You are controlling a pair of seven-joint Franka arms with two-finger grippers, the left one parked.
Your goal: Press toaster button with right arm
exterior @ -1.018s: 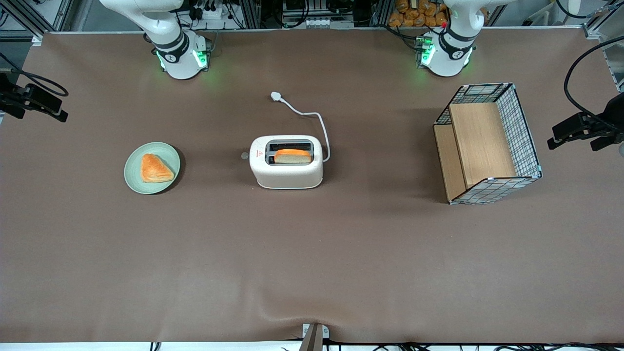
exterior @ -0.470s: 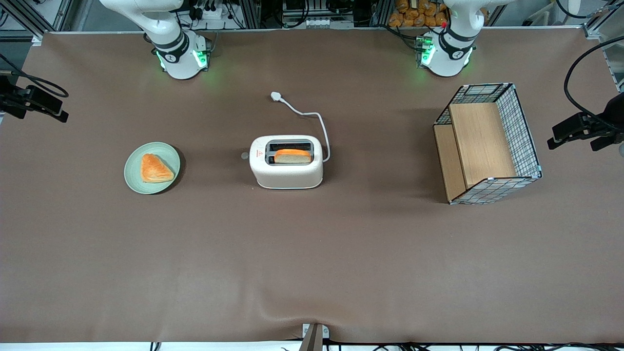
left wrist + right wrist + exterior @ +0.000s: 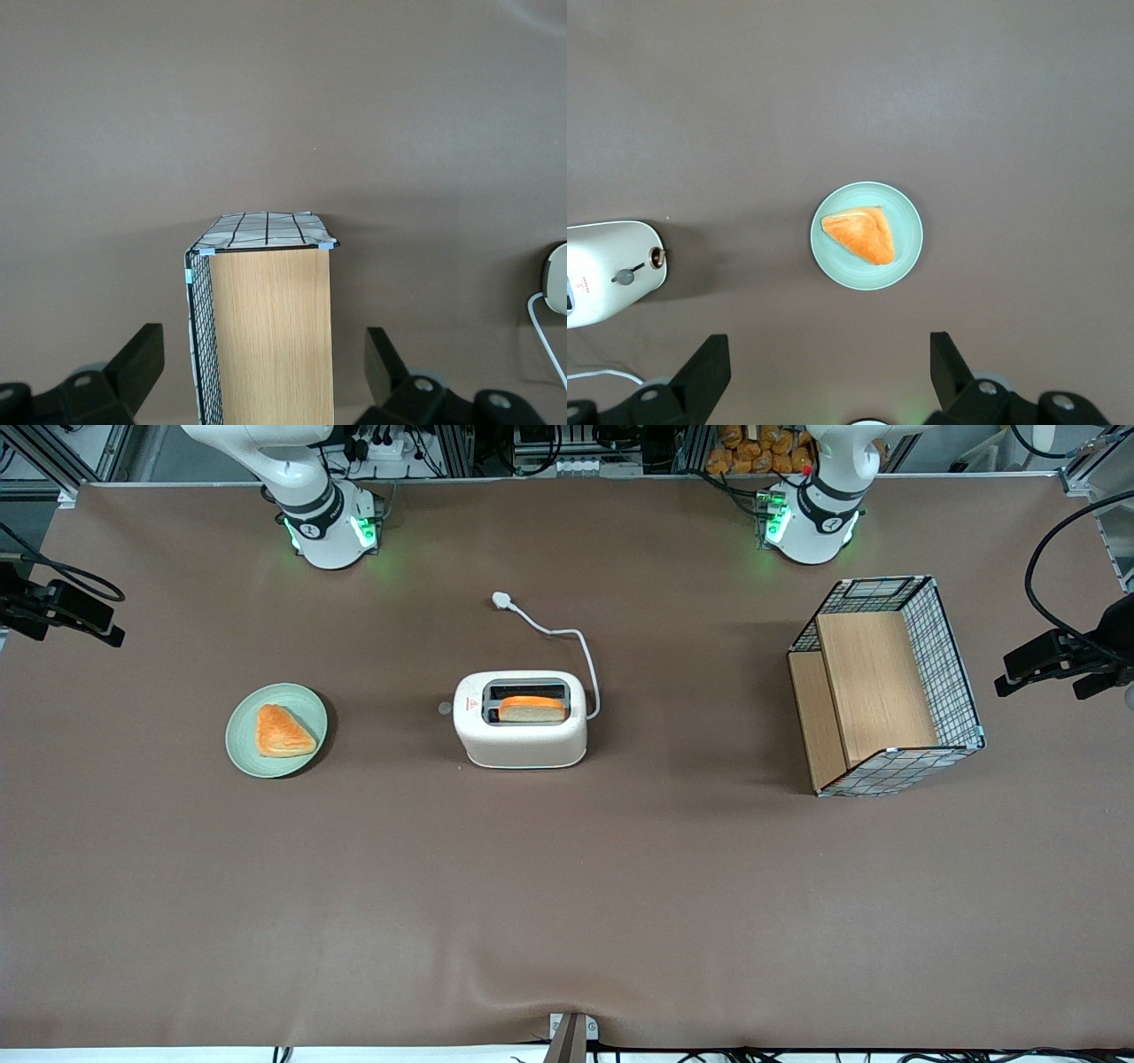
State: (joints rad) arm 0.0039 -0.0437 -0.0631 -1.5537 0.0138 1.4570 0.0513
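Note:
The cream-white toaster (image 3: pixel 520 735) stands mid-table with a slice of toast (image 3: pixel 530 708) in the slot nearer the front camera. Its small grey button (image 3: pixel 445 708) sticks out of the narrow end that faces the working arm's end of the table. The right wrist view shows the toaster (image 3: pixel 602 266) end-on, with the button (image 3: pixel 623 276) on it. My right arm (image 3: pixel 310 505) rises out of the front view, but the gripper shows at its left edge. The gripper (image 3: pixel 828 341) is open and empty, high above the table, well clear of the toaster.
A green plate (image 3: pixel 244 735) with a triangular pastry (image 3: pixel 282 732) lies toward the working arm's end, also in the wrist view (image 3: pixel 908 252). The white cord and plug (image 3: pixel 503 600) trail from the toaster toward the arm bases. A wire-and-wood crate (image 3: pixel 886 686) stands toward the parked arm's end.

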